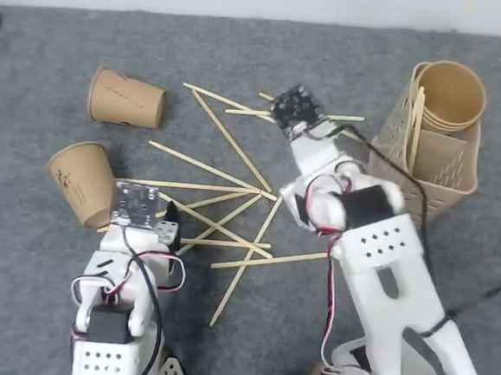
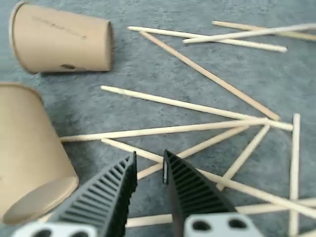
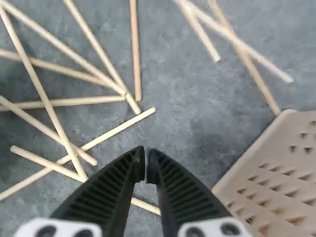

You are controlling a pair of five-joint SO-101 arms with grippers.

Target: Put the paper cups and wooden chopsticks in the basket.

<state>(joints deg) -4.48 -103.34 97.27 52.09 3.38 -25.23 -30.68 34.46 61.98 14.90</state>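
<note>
Wooden chopsticks (image 1: 207,187) lie all over the middle of my bench (image 1: 17,291), which is grey and fuzzy. They cross each other in a messy heap.

Two paper cups are down on their sides, on the left side of the heap. The far cup (image 1: 125,99) lies by itself, with its open end pointing away from the sticks. The near cup (image 1: 82,183) lies closer to my left arm, and some stick ends reach up beside it.

My left jaws are open a little bit, with nothing in them. They hang low over the sticks, just beside the near cup. One stick runs right under their tips.

My right jaws are closed, tip to tip, and they hold nothing. They hang over a bare grey spot with sticks near them. The basket (image 1: 435,159) is just beside them.

It is a tan basket with little holes in its walls. It stands at the right side of my bench. A stack of paper cups (image 1: 450,95) sits inside it, mouths up. A few more sticks (image 1: 417,122) stand in the basket next to the stack, leaning on the wall.
</note>
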